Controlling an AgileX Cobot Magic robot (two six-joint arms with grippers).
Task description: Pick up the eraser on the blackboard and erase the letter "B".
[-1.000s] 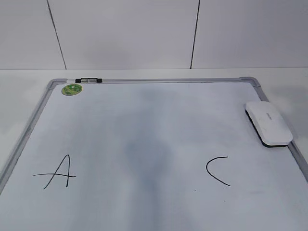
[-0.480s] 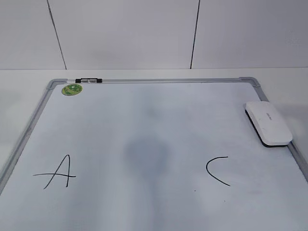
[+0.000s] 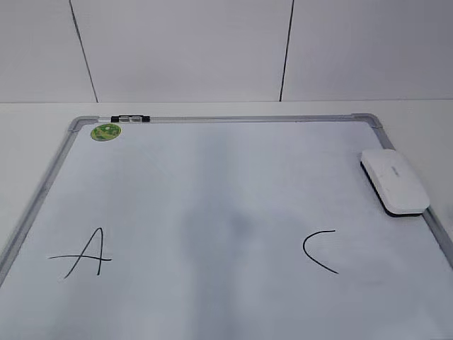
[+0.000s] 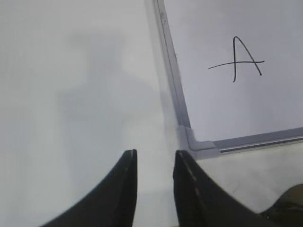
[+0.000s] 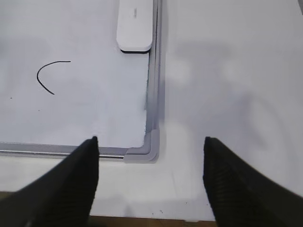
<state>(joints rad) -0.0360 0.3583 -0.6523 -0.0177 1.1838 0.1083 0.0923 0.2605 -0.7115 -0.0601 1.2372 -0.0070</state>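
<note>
Whiteboard (image 3: 212,212), grey-framed with rounded corners, fills the exterior view lying flat on the pale worktop (image 3: 35,113), and only this view shows its far edge, where a round green sticker (image 3: 105,131) sits in the left corner beside a small black-and-white marker clip (image 3: 131,118) on the frame. A hand-drawn "A" (image 3: 81,253) stands at the left and a "C" (image 3: 320,251) at the right; between them the surface carries only a faint grey smear, with no "B" to be made out. The eraser (image 3: 395,180), a white rounded block with a thin black base and small dark lettering, lies on the board against its right frame, tilted slightly; no arm appears in this view. The left wrist view adds the near left corner of the frame and the "A", and shows the left pincer (image 4: 155,158) over bare worktop just outside that corner, its dark fingers a narrow gap apart and holding nothing; the eraser is out of this view. The right wrist view gives the near right corner, the "C" and the eraser along the right frame at the top edge, well apart from the right pincer (image 5: 151,146), which hangs over the corner with its fingers spread wide and nothing between them.
</note>
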